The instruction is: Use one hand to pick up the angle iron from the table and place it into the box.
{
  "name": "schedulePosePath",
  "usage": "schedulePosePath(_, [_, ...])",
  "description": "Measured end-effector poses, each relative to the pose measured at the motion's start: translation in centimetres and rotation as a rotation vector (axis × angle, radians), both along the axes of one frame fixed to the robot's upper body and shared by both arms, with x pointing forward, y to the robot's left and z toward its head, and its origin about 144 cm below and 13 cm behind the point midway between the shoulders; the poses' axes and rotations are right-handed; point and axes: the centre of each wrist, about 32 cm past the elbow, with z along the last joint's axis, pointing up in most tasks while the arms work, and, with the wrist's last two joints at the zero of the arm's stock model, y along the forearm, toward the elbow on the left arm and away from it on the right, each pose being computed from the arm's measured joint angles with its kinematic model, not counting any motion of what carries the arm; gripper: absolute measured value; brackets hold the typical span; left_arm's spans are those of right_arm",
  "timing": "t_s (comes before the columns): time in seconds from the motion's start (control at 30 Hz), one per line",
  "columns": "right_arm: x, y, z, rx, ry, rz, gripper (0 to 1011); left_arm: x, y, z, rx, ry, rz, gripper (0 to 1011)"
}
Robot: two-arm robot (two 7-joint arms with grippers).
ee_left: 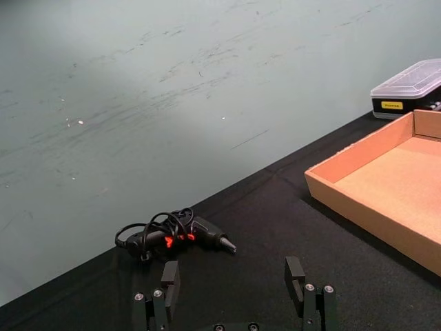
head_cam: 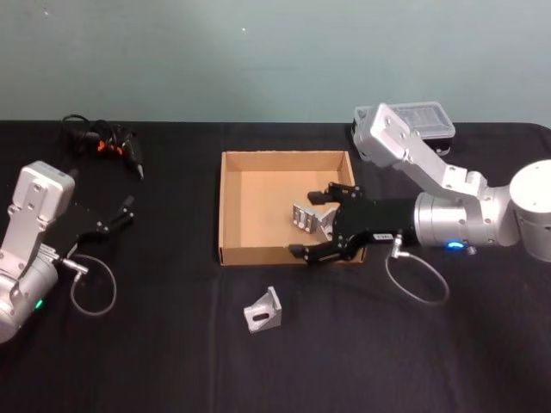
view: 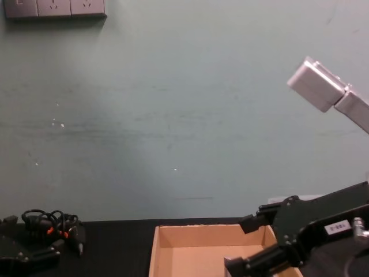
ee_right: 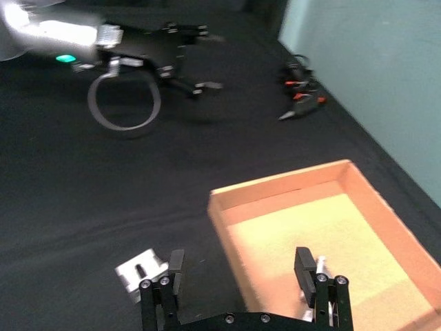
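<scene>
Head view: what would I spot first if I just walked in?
The black right gripper, open over the tan cardboard box mid-table, with a silver angle iron lying inside beneath it. A second angle iron sits on the black table just before the box. The left gripper rests open at far left.

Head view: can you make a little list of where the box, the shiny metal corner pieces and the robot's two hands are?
box: shallow tan cardboard box, middle of the flat black table
inside box: silver metal angle iron, near the right wall
outside box: second silver angle iron, on the table in front of the box
right hand: black, open, over the box's right side
left hand: black, open, idle at the table's left
</scene>
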Motion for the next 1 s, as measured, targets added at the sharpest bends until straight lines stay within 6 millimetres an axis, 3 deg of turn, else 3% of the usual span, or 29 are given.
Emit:
schedulePosePath(0.4, [0.2,1.2,0.5,-0.11,0.065,0.228,1002,0.0,0.0,0.0,0.0,0.0,0.0,1000])
schedulePosePath(1.0, [1.6,3.7,-1.2,-0.163,0.108,0.303,1002,0.0,0.0,0.0,0.0,0.0,0.0,1000])
